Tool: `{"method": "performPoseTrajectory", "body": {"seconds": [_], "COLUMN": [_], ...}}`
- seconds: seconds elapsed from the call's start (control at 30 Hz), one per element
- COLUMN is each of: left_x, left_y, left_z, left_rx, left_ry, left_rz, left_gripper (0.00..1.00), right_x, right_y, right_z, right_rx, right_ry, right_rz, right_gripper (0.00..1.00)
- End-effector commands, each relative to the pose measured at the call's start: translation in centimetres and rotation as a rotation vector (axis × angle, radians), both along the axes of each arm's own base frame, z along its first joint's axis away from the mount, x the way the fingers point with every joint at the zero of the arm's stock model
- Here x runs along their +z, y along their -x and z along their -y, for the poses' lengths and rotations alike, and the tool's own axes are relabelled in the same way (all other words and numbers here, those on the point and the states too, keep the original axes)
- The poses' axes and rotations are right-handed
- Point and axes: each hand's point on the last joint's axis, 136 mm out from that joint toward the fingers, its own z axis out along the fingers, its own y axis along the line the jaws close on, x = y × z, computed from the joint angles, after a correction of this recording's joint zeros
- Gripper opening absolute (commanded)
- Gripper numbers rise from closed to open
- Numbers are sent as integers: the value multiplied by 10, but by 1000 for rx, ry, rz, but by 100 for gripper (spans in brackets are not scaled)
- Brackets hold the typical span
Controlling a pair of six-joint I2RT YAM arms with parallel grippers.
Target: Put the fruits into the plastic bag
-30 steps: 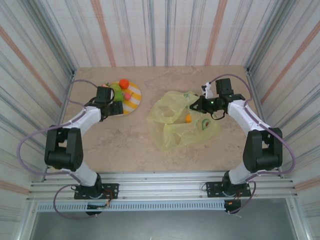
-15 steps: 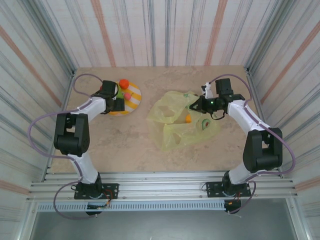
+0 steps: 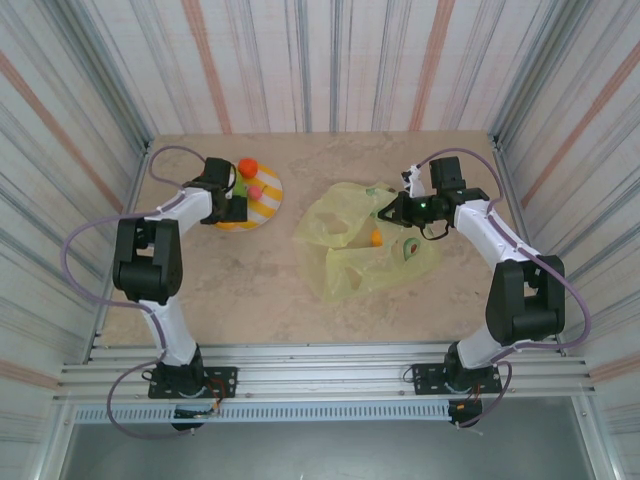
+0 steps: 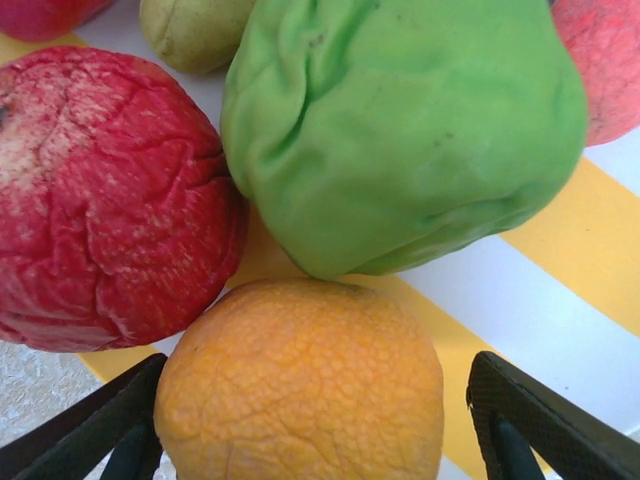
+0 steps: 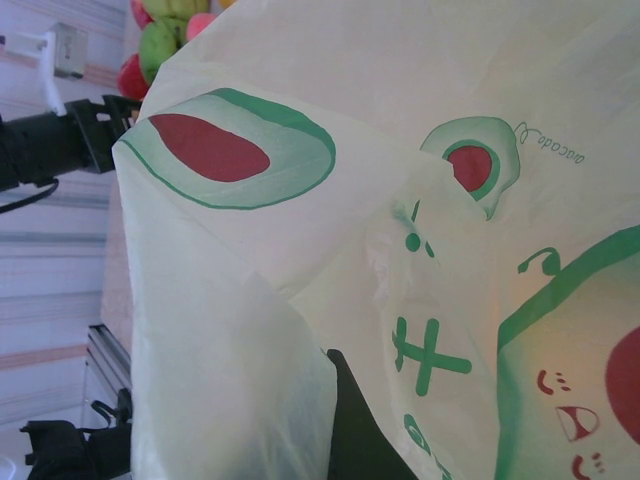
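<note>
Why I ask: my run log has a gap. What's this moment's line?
left gripper open astride orange fruit | right gripper shut on plastic bag

Yellow/white striped plate [image 3: 266, 201] on marble tbl [image 3: 250, 290], far L.

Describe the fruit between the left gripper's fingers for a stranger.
Find the striped plate, far left on the table. At its edge, inside the left gripper, sits the orange fruit: pebbly-skinned, unlike the wrinkled red fruit and green fruit beside it.

Green fruit [image 4: 400, 130], red fruit [image 4: 100, 190], orange fruit [image 4: 300, 390] touching together, crumpled translucent avocado-print plastic bag [image 3: 350, 265] lying apart.
</note>
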Motion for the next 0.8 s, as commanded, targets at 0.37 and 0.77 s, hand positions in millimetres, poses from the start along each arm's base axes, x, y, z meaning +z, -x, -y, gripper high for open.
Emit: {"method": "performPoseTrajectory", "body": {"seconds": [0.37,0.77], "left_x": [2,46], "left_y": [2,31], "left_z": [0,18], "left_rx": [-21,-18], "left_ry": [17,145], "left_rz": [-23,108], "left_gripper": [60,55], "right_x": [0,5], "right_y": [0,-2], "right_z": [-4,-3], "right_rx": [6,2], "right_ry": [-17,-18], "right_rz": [-12,-3], "right_gripper": [0,0]}}
